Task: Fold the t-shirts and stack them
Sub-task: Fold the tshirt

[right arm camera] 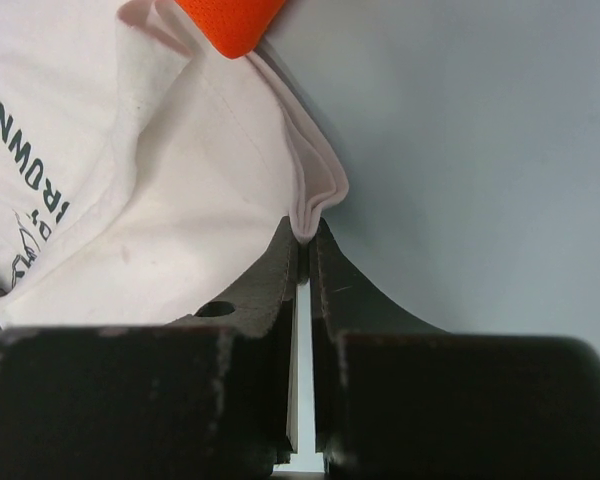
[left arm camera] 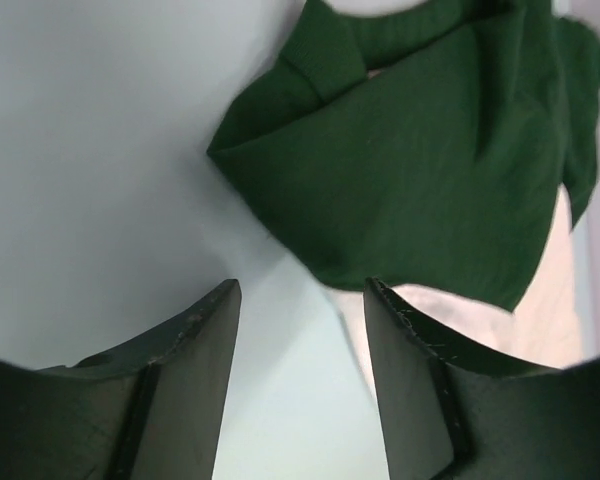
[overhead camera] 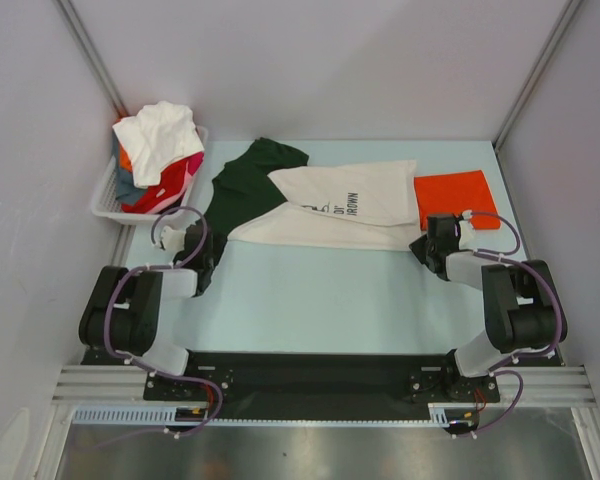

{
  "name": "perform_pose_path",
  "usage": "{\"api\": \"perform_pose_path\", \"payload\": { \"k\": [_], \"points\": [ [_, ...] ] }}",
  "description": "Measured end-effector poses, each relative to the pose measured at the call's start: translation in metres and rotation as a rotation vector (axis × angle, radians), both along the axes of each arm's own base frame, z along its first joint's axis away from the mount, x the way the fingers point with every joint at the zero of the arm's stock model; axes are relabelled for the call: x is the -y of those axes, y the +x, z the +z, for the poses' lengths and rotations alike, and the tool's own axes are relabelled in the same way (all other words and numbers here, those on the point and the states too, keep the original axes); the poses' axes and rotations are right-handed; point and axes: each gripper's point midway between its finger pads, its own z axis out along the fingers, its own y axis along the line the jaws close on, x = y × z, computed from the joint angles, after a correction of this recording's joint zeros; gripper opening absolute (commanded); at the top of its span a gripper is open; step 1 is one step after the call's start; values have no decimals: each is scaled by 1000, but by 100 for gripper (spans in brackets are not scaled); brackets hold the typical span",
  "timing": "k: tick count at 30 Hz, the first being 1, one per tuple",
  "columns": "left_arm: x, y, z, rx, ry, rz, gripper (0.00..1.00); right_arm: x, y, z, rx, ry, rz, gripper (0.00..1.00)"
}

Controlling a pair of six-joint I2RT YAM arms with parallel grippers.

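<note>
The cream t-shirt (overhead camera: 350, 195) is soft, matt cloth, and its dark green sleeve (left arm camera: 410, 170) shows a fine knit grain. The orange-red t-shirt (overhead camera: 458, 192) at far right looks mesh-textured. The table (overhead camera: 310, 300) is smooth, pale and matt. The fingers (right arm camera: 265, 290) of the right gripper (right arm camera: 305, 232) and of the left gripper (left arm camera: 302, 290) are matt black plastic, scuffed along their edges. The far-left basket (overhead camera: 105, 205) is white plastic, and the near rail (overhead camera: 110, 383) is ribbed bare metal.

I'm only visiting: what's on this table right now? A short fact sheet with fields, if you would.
Spread out: cream t-shirt, partly folded
Next to it: orange t-shirt, folded, at its right end
Basket: heaped shirts, white on top
Left end effector: open, empty, by the green sleeve
Right end effector: shut on the cream t-shirt's edge
</note>
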Motion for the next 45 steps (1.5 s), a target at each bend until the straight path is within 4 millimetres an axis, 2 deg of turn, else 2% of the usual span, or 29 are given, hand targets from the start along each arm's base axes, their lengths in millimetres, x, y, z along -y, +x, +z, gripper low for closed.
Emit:
{"api": "perform_pose_path", "payload": {
  "k": [4, 7, 11, 17, 20, 23, 26, 31, 35, 37, 39, 40, 41, 43, 44, 45],
  "points": [
    [-2, 11, -1, 35, -33, 32, 54, 0, -1, 1, 6, 1, 0, 0],
    [-4, 18, -2, 43, -47, 60, 43, 1, -4, 1, 7, 0, -1, 0],
    [-8, 22, -10, 26, -52, 92, 0, 1, -4, 4, 17, 1, -1, 0],
    [-15, 20, -13, 8, -40, 104, 0, 1, -4, 12, 39, 2, -2, 0],
    [-20, 15, -4, -2, -8, 98, 0, 1, -3, 19, 58, 4, -2, 0],
    [-25, 12, 17, 23, 33, 94, 1, 1, -2, 26, 76, 6, -2, 0],
    [-29, 11, 48, 67, 72, 86, 0, 0, -4, 35, 93, 8, 1, 0],
    [-31, 6, 92, 122, 116, 59, 0, -1, -6, 60, 137, 10, 7, 0],
    [-31, 6, 124, 130, 155, 32, 0, -3, 0, 100, 194, 5, 24, 0],
    [-31, 7, 146, 143, 173, 18, 0, -4, 6, 132, 243, 1, 40, 0],
    [-31, 6, 173, 174, 186, 6, 0, -7, 12, 176, 322, 3, 62, 0],
    [-30, 4, 194, 206, 194, -4, 0, -8, 13, 195, 355, 2, 70, 0],
    [-30, 2, 210, 233, 197, -10, 0, -9, 13, 224, 410, 1, 81, 0],
    [-29, -7, 256, 316, 207, -23, 0, -10, 6, 270, 507, 0, 97, 0],
    [-30, -14, 281, 365, 213, -26, 0, -10, -1, 293, 557, -2, 105, 0],
    [-29, -28, 324, 458, 217, -30, 0, -8, -16, 335, 653, -6, 109, 0]
  ]
}}
